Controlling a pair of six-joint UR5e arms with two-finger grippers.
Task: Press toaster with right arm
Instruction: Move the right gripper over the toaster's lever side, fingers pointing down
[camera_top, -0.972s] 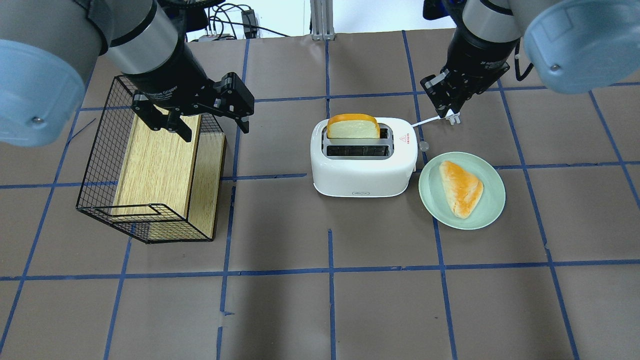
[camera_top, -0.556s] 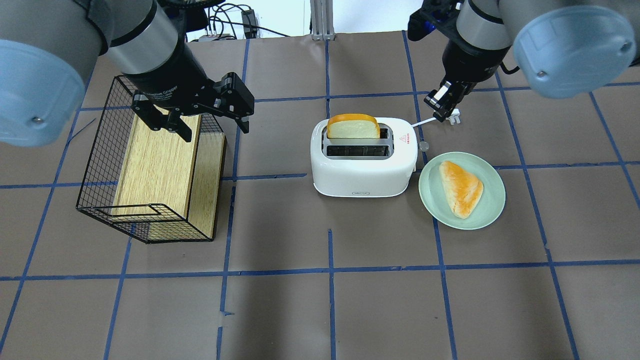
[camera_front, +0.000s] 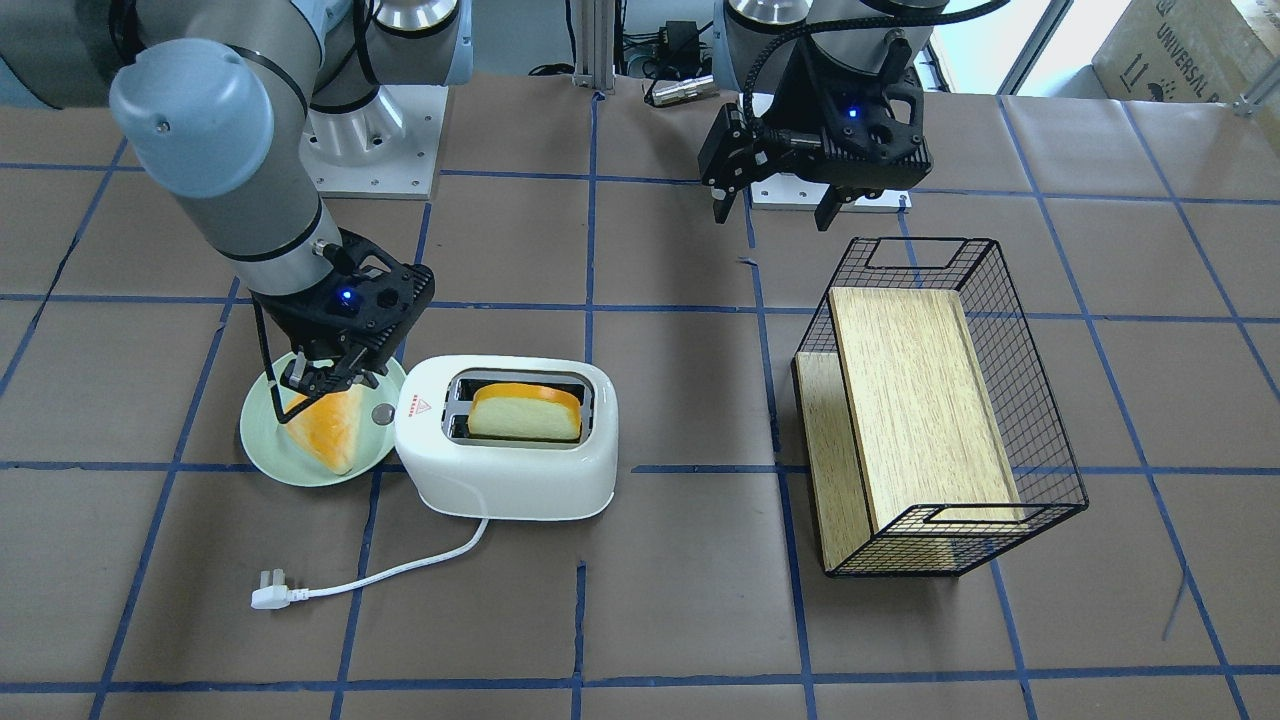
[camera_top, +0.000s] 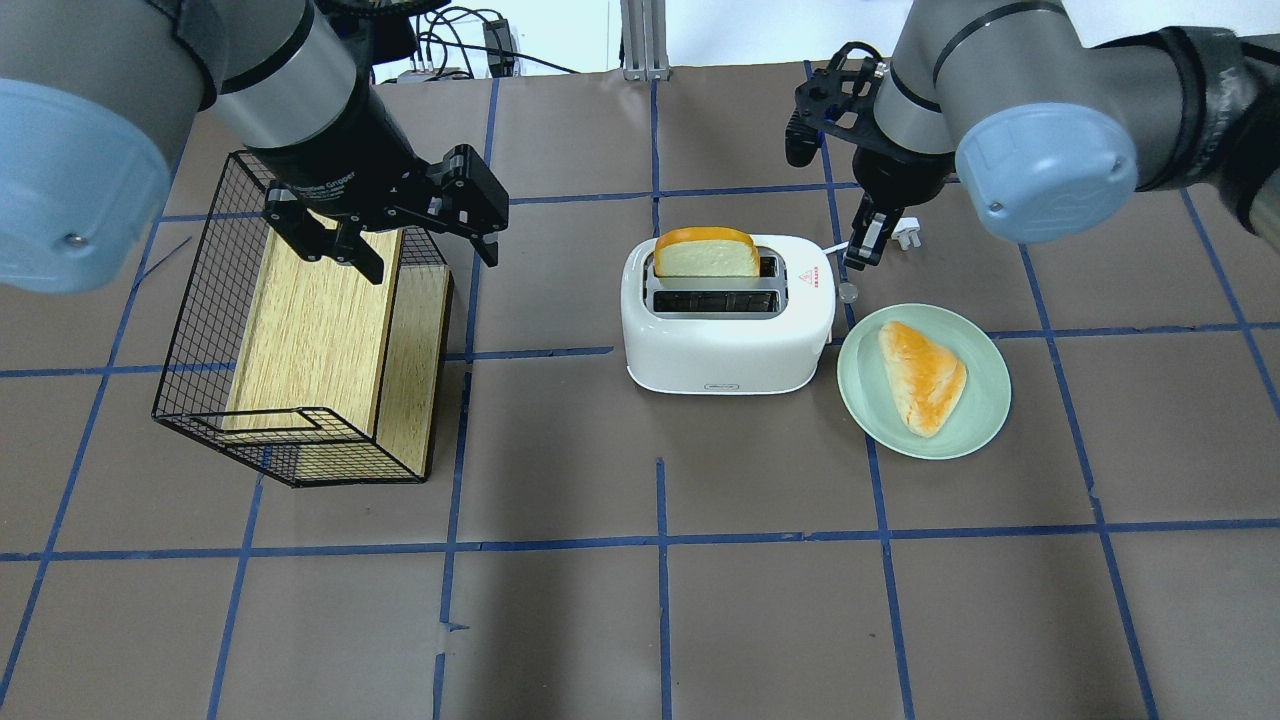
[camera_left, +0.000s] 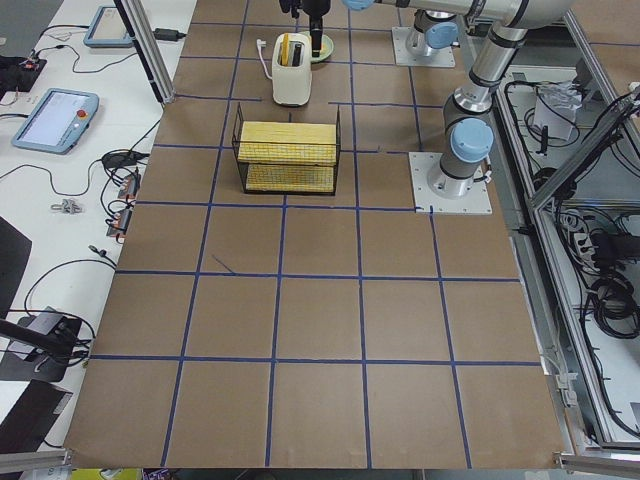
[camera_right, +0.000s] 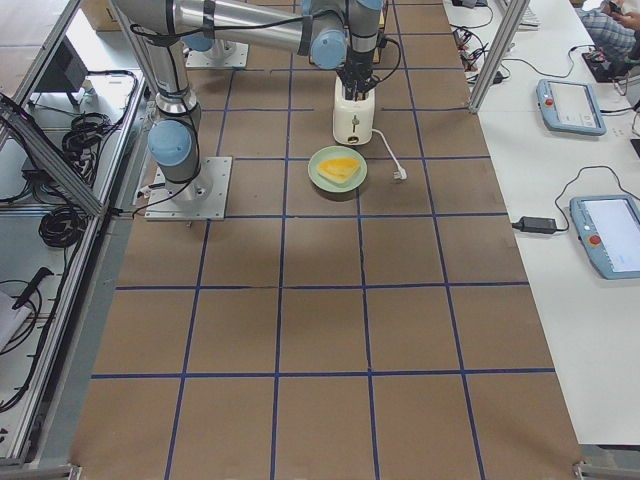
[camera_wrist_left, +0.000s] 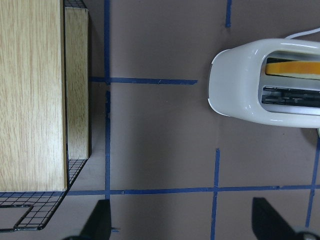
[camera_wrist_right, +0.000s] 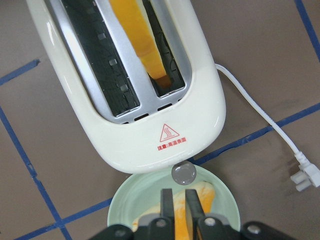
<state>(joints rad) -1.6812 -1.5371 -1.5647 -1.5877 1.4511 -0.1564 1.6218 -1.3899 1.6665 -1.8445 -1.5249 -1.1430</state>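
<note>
The glossy white toaster (camera_top: 728, 340) stands mid-table with an orange-crusted bread slice (camera_top: 705, 255) upright in its far slot; the near slot is empty. Its silver lever knob (camera_top: 848, 293) juts from the end with the red triangle label. My right gripper (camera_top: 862, 255) is shut and hangs just above and beside the knob, apart from it. In the right wrist view the fingertips (camera_wrist_right: 168, 197) sit just short of the knob (camera_wrist_right: 184, 173). My left gripper (camera_top: 428, 255) is open and empty over the wire basket (camera_top: 200, 330).
A pale green plate (camera_top: 985, 420) with a triangular bread piece (camera_top: 922, 375) sits right beside the toaster's knob end. The white cord and plug (camera_top: 908, 238) lie behind the toaster. The black wire basket holds a wooden block (camera_top: 300, 330).
My right arm has swung over and its gripper has moved left and down from near the plug toward the toaster's knob. The left arm has not moved.
</note>
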